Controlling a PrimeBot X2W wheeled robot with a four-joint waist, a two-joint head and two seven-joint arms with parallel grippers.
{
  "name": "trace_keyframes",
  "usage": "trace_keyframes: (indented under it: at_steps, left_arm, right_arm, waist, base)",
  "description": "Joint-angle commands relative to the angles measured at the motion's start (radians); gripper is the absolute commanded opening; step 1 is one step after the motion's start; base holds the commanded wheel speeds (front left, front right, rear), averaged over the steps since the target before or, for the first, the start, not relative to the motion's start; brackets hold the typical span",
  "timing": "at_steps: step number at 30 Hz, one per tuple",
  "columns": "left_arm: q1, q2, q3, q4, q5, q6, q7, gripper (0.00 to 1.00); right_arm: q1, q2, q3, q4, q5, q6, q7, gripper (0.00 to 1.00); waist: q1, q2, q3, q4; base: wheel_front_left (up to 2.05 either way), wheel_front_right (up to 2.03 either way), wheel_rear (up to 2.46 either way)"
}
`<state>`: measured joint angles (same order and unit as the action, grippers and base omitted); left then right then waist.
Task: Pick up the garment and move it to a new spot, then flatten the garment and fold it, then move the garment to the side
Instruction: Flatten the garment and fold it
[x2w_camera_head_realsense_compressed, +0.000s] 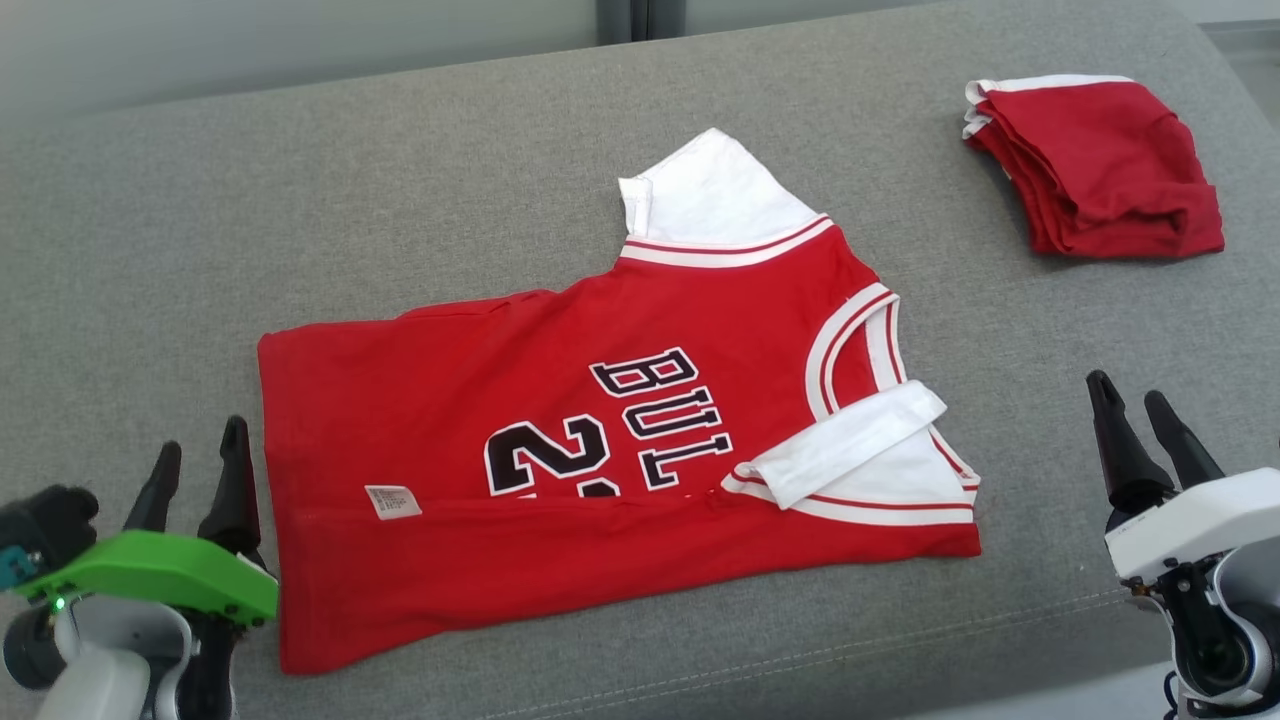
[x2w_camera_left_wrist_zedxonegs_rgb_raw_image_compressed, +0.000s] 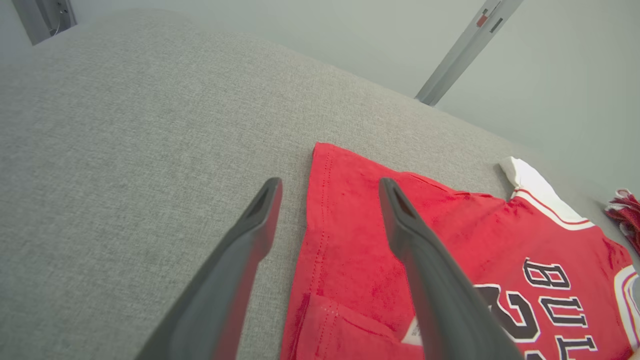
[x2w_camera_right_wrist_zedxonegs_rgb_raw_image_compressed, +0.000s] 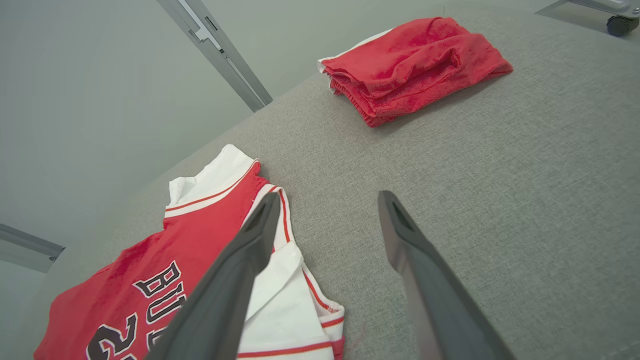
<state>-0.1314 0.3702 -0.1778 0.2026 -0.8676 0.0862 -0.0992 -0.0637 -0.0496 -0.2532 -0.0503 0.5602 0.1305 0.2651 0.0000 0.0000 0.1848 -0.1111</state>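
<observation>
A red jersey, the garment (x2w_camera_head_realsense_compressed: 560, 430), lies spread on the grey cushion with white sleeves, black lettering and its near edge folded over. My left gripper (x2w_camera_head_realsense_compressed: 198, 442) stands open at the garment's left hem, nothing between its fingers; in the left wrist view the left gripper (x2w_camera_left_wrist_zedxonegs_rgb_raw_image_compressed: 330, 187) straddles the hem of the garment (x2w_camera_left_wrist_zedxonegs_rgb_raw_image_compressed: 450, 240). My right gripper (x2w_camera_head_realsense_compressed: 1130, 395) is open too, off to the right of the collar end and clear of the cloth. In the right wrist view the right gripper (x2w_camera_right_wrist_zedxonegs_rgb_raw_image_compressed: 327, 200) hovers beside the white sleeve of the garment (x2w_camera_right_wrist_zedxonegs_rgb_raw_image_compressed: 165, 270).
A second red garment (x2w_camera_head_realsense_compressed: 1100, 165), folded into a small pile, sits at the back right of the cushion (x2w_camera_head_realsense_compressed: 300, 200); it also appears as the folded pile (x2w_camera_right_wrist_zedxonegs_rgb_raw_image_compressed: 415, 62) in the right wrist view. The cushion's front seam (x2w_camera_head_realsense_compressed: 900, 640) runs close below the jersey.
</observation>
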Motion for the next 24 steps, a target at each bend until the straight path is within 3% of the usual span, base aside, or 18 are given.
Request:
trace_keyframes:
  at_steps: [1,5,12,24]
  left_arm:
    - [-0.034,0.020,-0.008,0.009,0.017,0.005,0.015,1.00]
    - [-0.140,0.067,-0.063,0.056,0.087,0.014,0.083,1.00]
    - [-0.323,0.095,-0.143,0.175,0.167,0.002,0.179,1.00]
    - [-0.520,0.095,-0.223,0.366,0.235,-0.016,0.274,1.00]
  right_arm:
    - [-0.016,-0.002,0.003,-0.010,-0.004,0.000,0.008,1.00]
    - [-0.058,-0.002,0.034,-0.030,-0.008,0.000,0.023,1.00]
    - [-0.113,-0.012,0.102,-0.044,0.001,0.000,0.032,1.00]
    - [-0.165,-0.047,0.155,-0.053,0.025,0.000,0.037,1.00]
  waist:
    - [0.0000,0.0000,0.015,-0.001]
    - [0.0000,0.0000,0.058,-0.004]
    - [0.0000,0.0000,0.137,-0.013]
    - [0.0000,0.0000,0.204,-0.017]
  base:
    - [0.00,0.00,0.00]
    - [0.00,0.00,0.00]
    - [0.00,0.00,0.00]
    - [0.00,0.00,0.00]
